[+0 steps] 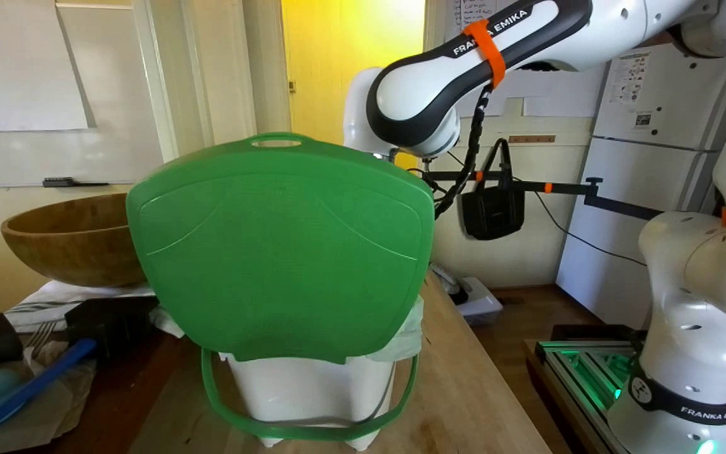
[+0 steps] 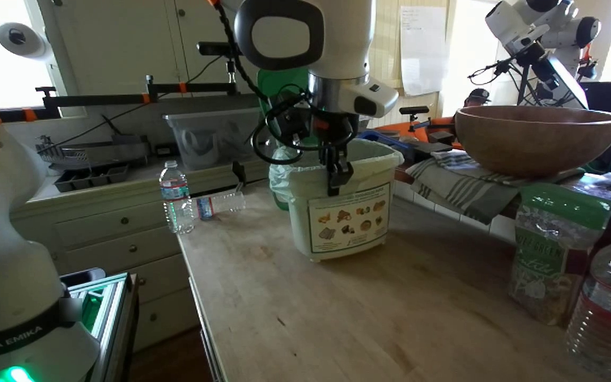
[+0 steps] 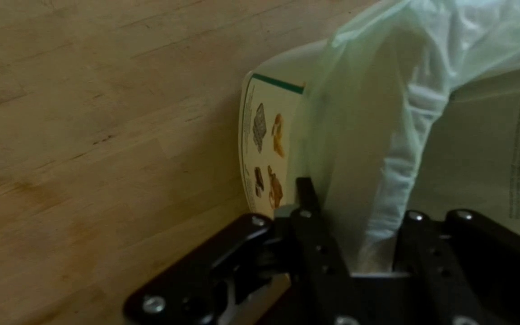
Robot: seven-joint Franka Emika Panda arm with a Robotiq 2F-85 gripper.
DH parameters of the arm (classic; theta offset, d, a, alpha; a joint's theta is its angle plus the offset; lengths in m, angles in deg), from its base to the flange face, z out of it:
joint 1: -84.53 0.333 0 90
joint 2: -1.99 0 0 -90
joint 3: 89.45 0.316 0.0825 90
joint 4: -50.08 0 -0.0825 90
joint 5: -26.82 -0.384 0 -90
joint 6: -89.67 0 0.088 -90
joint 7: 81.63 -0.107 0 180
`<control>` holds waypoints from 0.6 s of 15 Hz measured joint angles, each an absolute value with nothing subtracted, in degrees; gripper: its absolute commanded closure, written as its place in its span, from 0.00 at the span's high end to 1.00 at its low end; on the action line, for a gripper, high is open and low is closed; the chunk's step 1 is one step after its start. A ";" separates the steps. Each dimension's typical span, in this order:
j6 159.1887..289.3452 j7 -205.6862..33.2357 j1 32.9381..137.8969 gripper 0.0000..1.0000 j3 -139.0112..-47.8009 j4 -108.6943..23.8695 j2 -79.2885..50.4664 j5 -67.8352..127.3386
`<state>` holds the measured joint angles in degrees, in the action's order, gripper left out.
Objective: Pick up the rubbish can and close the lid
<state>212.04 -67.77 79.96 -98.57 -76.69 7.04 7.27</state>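
We've the arm pointing down, upper ctr.; gripper parted astride rim of bin (can't tell if clamped).

"FRANKA EMIKA" on robot arm, base band; "GREEN" on pouch.

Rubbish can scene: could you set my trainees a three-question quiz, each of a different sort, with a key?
1. True or false: the wooden bowl rests on a striped cloth.
2. Choose: the green lid of the rubbish can is (a) shut, (b) raised open, (c) missing.
3. In the wrist view, how does the gripper sit relative to the can's wall?

Key: 1 true; 2 b; 3 one finger outside, one inside.
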 measured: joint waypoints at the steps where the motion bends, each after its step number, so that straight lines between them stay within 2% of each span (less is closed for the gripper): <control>1: 212.04 -67.77 79.87 0.05 -98.56 -76.69 6.89 7.56; 2: 212.03 -67.77 79.79 0.33 -98.56 -76.69 6.76 7.86; 3: 212.02 -67.77 79.73 0.44 -98.56 -76.69 6.65 8.32; 4: 212.00 -67.81 79.66 0.49 -98.55 -76.69 6.52 8.86; 9: 211.72 -67.84 79.44 0.88 -98.37 -76.67 6.24 12.41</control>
